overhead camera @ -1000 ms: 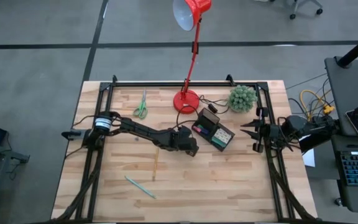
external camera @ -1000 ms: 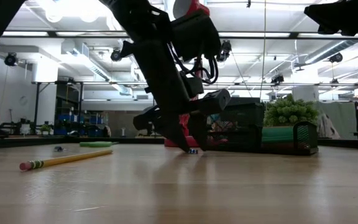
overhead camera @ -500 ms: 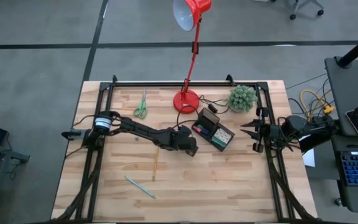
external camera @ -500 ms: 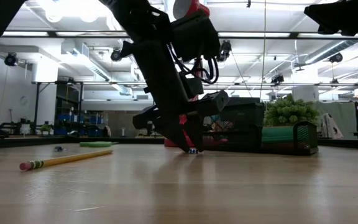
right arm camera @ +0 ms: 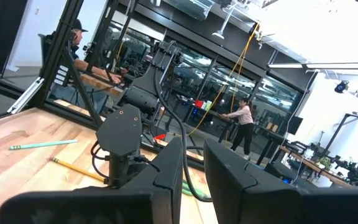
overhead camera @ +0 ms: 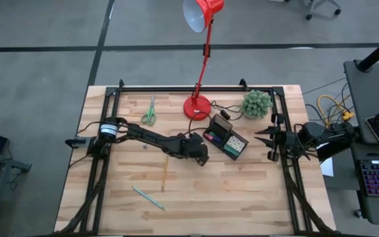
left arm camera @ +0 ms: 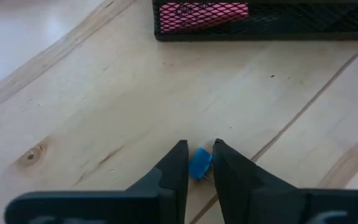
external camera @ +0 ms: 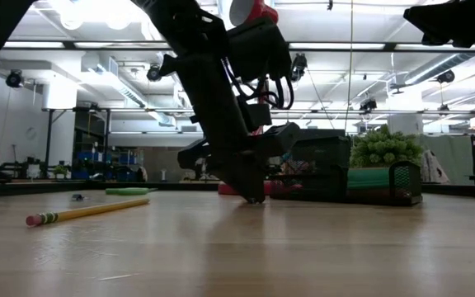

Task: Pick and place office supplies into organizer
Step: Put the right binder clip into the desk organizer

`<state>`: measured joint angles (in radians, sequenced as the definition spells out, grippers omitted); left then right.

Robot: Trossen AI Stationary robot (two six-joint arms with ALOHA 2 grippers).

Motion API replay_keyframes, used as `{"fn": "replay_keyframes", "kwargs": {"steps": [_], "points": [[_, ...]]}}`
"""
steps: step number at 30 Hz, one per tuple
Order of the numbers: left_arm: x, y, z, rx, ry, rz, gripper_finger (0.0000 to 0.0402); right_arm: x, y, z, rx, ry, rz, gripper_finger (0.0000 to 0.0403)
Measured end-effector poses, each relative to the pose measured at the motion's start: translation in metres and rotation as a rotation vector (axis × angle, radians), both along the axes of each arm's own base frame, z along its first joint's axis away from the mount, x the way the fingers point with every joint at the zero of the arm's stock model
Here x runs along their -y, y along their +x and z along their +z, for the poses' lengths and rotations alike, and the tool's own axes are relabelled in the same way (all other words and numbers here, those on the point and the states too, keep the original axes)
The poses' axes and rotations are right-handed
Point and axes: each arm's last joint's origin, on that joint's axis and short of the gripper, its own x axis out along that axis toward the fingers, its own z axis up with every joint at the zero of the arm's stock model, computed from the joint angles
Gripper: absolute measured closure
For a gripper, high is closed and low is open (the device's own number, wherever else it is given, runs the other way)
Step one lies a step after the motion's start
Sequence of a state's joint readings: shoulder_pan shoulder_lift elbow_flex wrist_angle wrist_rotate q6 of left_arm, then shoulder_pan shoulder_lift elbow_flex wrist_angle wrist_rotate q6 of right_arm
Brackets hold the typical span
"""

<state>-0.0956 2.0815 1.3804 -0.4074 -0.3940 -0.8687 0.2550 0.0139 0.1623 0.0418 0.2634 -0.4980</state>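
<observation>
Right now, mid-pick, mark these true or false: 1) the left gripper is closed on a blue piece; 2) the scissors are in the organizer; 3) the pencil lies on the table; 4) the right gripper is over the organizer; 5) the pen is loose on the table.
1) True: the left gripper pinches the blue piece on the table, just short of the organizer.
2) False: the scissors lie on the table near the far edge, left of the lamp.
3) True: the pencil lies flat on the wood.
4) False: the right gripper waits at the table's right edge.
5) True: the pen lies near the front.
</observation>
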Motion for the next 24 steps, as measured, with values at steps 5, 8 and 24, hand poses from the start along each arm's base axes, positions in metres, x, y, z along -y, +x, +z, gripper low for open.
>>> {"fn": "replay_keyframes", "kwargs": {"steps": [5,8,24], "points": [[0.0002,0.0004,0.0001,-0.003,0.004,-0.020,0.0366,0.0000,0.0000,0.0001,0.000,0.000,0.000,0.0346],[0.0001,0.0004,0.0001,-0.009,0.011,-0.036,0.0367,0.0000,0.0000,0.0002,0.001,0.000,0.000,0.0346],[-0.0030,0.0012,0.0007,-0.026,0.023,-0.079,0.0365,0.0000,0.0000,0.0001,0.000,-0.001,0.000,0.0346]]}}
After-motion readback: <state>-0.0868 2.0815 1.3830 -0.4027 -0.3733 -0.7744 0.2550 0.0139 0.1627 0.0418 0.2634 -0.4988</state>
